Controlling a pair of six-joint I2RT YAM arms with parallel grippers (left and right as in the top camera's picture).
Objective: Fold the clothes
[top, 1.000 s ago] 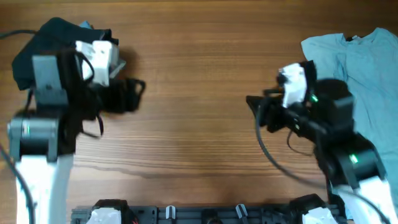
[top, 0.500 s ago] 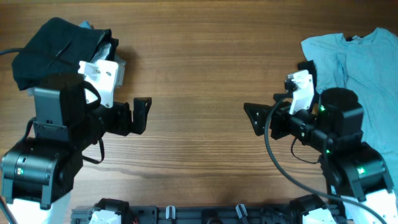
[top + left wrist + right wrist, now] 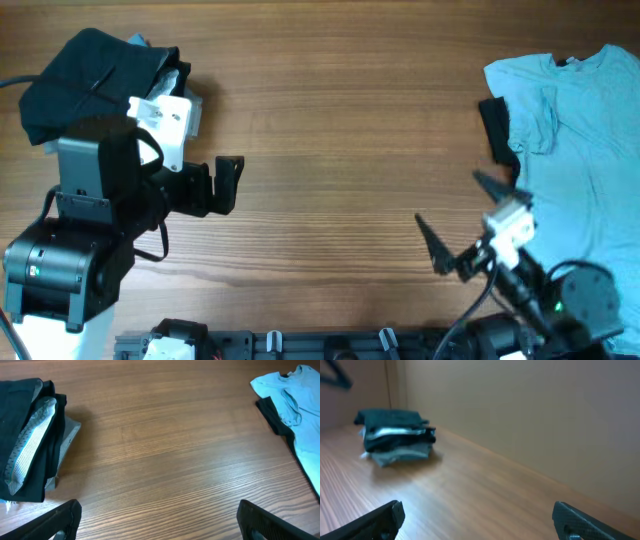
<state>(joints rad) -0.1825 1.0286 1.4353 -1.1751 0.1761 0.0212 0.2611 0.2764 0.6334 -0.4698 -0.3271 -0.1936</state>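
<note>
A light blue T-shirt (image 3: 575,120) lies crumpled at the table's right, with a dark garment (image 3: 496,128) under its left edge; both show in the left wrist view (image 3: 295,410). A stack of folded dark and grey clothes (image 3: 95,70) sits at the far left, also in the left wrist view (image 3: 30,445) and the right wrist view (image 3: 395,435). My left gripper (image 3: 230,185) is open and empty over bare wood at mid-left. My right gripper (image 3: 455,225) is open and empty, high above the table at the front right, left of the T-shirt.
The wooden table (image 3: 340,120) stretches between the stack and the T-shirt. The arm bases stand along the front edge (image 3: 330,345).
My right arm has pulled back toward the front edge and turned, gripper still open. My left arm moved right and down earlier and has now held still.
</note>
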